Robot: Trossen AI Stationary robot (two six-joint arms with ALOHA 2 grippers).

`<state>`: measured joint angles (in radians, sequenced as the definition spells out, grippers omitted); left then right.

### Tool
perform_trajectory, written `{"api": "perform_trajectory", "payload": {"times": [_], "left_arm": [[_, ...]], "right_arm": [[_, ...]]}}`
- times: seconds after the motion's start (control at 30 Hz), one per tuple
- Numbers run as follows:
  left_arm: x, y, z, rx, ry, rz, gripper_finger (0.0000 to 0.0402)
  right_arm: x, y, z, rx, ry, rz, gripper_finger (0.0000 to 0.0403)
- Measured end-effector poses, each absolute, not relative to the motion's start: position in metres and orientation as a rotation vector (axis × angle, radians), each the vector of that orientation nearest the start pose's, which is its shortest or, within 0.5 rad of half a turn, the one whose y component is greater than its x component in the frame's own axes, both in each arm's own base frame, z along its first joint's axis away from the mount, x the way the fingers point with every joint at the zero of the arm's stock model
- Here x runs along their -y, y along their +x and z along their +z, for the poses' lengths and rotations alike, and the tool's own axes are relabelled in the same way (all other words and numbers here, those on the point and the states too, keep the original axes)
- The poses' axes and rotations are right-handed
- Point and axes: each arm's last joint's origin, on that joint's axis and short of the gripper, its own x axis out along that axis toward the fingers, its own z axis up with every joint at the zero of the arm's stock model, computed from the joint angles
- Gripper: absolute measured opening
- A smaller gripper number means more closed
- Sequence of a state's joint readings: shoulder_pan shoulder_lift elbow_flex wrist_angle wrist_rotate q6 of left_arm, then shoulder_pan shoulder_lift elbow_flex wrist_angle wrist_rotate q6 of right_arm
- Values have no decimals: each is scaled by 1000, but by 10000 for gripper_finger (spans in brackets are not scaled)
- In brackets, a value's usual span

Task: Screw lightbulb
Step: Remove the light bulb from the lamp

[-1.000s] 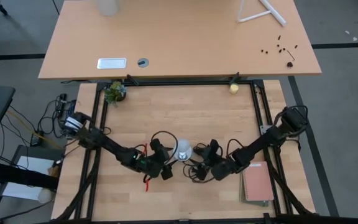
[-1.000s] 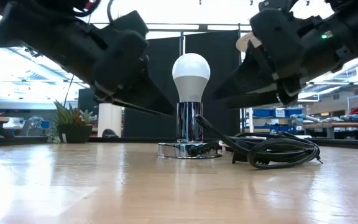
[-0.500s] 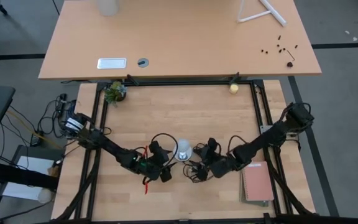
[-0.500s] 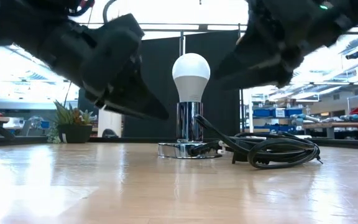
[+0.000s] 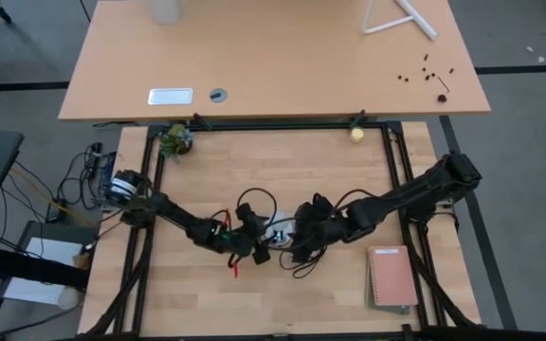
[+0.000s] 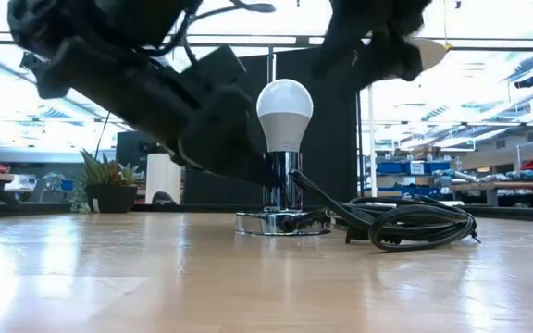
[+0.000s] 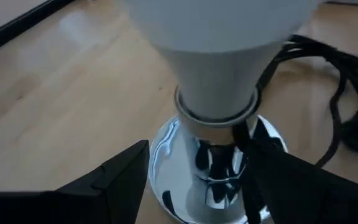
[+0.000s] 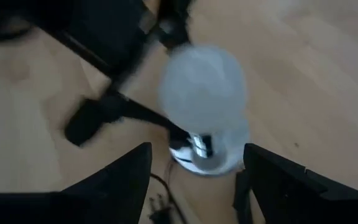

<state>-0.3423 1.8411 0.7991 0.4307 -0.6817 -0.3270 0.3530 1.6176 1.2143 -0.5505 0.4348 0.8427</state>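
The white lightbulb (image 6: 284,111) stands upright, its base in the chrome socket (image 6: 282,181) on a round silver disc (image 6: 280,223) at the table's middle. My left gripper (image 7: 197,158) comes in low from the table's left. It is open, one finger on each side of the socket's column below the bulb; I see no touch. My right gripper (image 8: 197,149) hangs open above the bulb (image 8: 201,81), pointing slantwise down at it from the right, clear of it. In the high view both grippers (image 5: 259,244) (image 5: 299,237) crowd over the bulb.
A coiled black cord (image 6: 413,222) lies on the table right of the socket disc. A pink notebook (image 5: 391,278) lies at the near right. A small potted plant (image 5: 174,139) and a pale-yellow ball (image 5: 356,134) sit at the far edge.
My right gripper has risen and tipped further downward, so it now hangs over the bulb. My left gripper has slid toward the socket, bringing its fingers to either side of the column. Bulb and socket have stayed put.
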Motion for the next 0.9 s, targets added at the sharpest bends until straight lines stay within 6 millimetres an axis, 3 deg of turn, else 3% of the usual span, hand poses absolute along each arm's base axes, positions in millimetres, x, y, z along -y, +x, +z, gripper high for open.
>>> {"api": "perform_trajectory", "payload": {"times": [0.2, 0.47, 0.77, 0.9], "left_arm": [[95, 335, 123, -434, 15, 338, 275], [92, 338, 113, -424, 22, 344, 230], [92, 344, 100, -363, -45, 354, 203], [92, 345, 101, -351, -58, 360, 203]], "right_arm": [[-105, 321, 266, -771, 407, -433, 257], [-107, 320, 265, -769, 409, -439, 251], [-130, 313, 269, -625, 319, -496, 251], [-141, 309, 255, -564, 256, -481, 252]]}}
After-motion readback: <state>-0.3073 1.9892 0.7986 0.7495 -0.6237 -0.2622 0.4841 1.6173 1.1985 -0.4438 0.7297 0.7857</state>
